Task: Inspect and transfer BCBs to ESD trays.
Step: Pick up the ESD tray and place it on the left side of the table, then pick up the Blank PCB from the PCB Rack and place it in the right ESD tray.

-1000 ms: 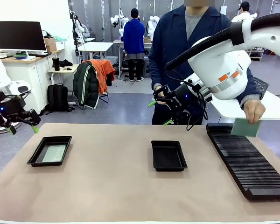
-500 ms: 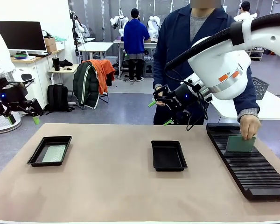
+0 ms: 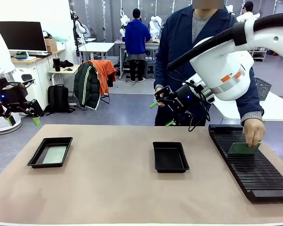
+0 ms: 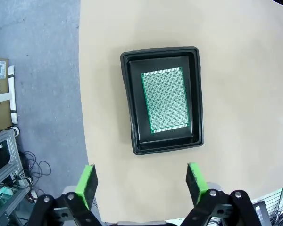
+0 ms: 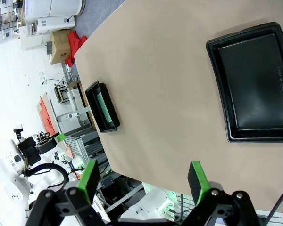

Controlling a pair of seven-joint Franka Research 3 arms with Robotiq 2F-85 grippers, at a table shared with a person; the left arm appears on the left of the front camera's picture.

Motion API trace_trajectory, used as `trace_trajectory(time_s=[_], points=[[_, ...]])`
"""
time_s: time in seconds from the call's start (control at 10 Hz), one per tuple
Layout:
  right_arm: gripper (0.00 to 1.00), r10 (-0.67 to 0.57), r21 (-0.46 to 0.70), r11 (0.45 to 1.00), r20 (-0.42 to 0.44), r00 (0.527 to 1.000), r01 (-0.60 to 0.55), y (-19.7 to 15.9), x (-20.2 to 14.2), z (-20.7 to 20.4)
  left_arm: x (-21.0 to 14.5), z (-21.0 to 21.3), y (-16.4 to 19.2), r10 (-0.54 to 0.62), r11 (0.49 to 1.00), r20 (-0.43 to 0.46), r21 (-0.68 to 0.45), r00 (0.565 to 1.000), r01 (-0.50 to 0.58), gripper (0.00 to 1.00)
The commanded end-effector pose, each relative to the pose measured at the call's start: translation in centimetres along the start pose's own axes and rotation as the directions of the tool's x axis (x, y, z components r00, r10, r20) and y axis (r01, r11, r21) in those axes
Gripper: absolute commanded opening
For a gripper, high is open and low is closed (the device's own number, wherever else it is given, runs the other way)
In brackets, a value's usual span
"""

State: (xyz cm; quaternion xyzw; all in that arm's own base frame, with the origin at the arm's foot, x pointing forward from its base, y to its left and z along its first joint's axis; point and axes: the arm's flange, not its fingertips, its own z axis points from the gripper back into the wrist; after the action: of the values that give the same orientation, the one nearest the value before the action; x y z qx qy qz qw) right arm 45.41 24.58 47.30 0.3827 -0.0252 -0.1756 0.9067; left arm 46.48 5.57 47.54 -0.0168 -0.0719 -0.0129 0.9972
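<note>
One green board (image 3: pixel 54 154) lies flat on the floor of the left tray (image 3: pixel 47 165). From the left wrist camera it sits square inside the black walls with a margin all round, so that tray's job looks done. The middle tray (image 3: pixel 170 157) sits bare near the centre of the surface (image 3: pixel 113 193), well apart from the first, and I'd judge it's waiting for the next piece. And here's that piece: a second board (image 3: pixel 242 149) over at the slotted rack (image 3: pixel 252 174) on the robot's right. It's tilted, its lower edge down among the ribs, pinched from above by the person's hand (image 3: pixel 253 132). Whether it's going into a slot or coming out, I can't say. A rack like that stands boards on edge, which would leave a top edge free to pinch. The right end effector (image 3: pixel 161 114) hangs beyond the middle tray, over the far side of the surface, fingers spread wide with nothing between them. Its wrist camera looks past the green pads at that bare tray. The left end effector (image 3: pixel 23 121) is raised near the surface's left edge, likewise gaping and empty, its camera looking down on the filled tray, well clear of the person's reach.
</note>
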Motion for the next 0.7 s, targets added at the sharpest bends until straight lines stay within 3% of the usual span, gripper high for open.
trace_trajectory(time_s=[0.0, 0.6], points=[[1.0, 0.001, -0.01, 1.0, 0.009, 1.0, -0.001, 0.14, 0.15, -0.11, -0.18, -0.24, -0.01, -0.005, 1.0, 0.007, 0.0, 1.0, 0.005, 1.0], [1.0, 0.001, -0.01, 1.0, 0.009, 1.0, -0.001, 0.14, 0.15, -0.11, -0.18, -0.24, -0.01, -0.005, 1.0, 0.007, 0.0, 1.0, 0.005, 1.0]])
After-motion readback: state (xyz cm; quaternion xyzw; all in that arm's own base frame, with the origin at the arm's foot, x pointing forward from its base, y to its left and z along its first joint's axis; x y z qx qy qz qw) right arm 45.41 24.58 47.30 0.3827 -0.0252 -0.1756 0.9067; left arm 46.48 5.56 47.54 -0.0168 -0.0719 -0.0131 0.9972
